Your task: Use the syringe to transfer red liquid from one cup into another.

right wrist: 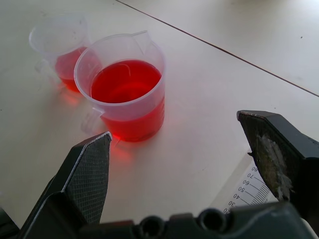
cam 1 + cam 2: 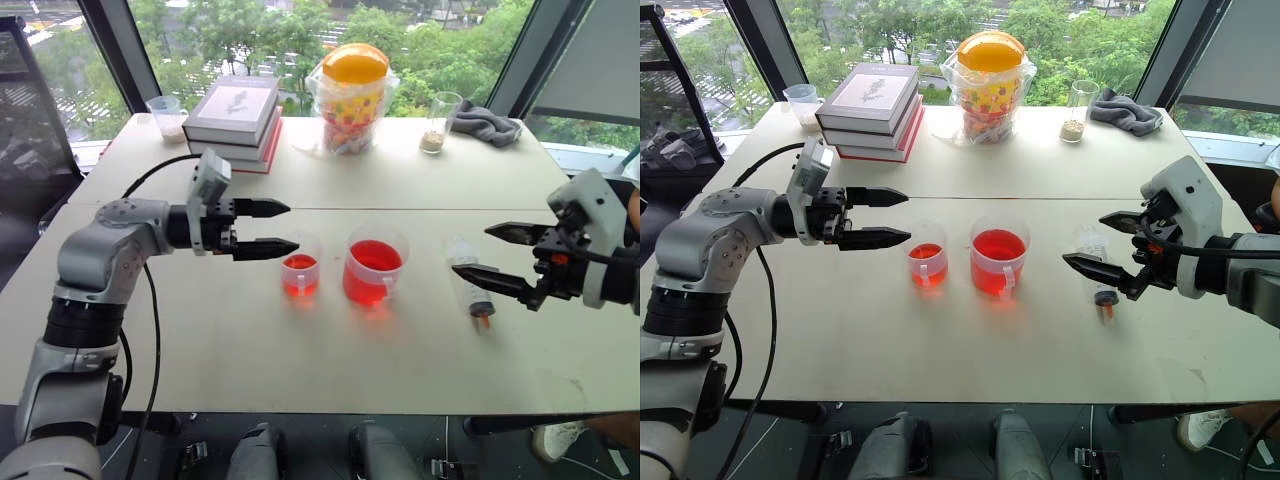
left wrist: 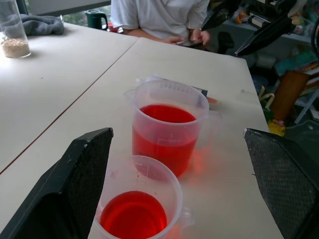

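Note:
On the table the syringe (image 2: 470, 288) lies flat, its orange tip (image 2: 482, 319) toward the front edge. My right gripper (image 2: 472, 251) hovers open just above its barrel, and the printed scale (image 1: 249, 191) shows between its fingers. The larger handled cup (image 2: 375, 268) holds red liquid (image 1: 124, 82) and stands left of the syringe. The smaller cup (image 2: 300, 270), also holding red liquid, stands left of that one. My left gripper (image 2: 290, 227) points right, open, above and just left of the smaller cup, holding nothing.
At the back of the table are a stack of books (image 2: 235, 115), a bagged jar with a yellow lid (image 2: 352, 95), a glass with grains (image 2: 440, 122), a grey cloth (image 2: 487, 126) and a small clear cup (image 2: 165, 115). A person (image 3: 159, 17) sits at the table's right end.

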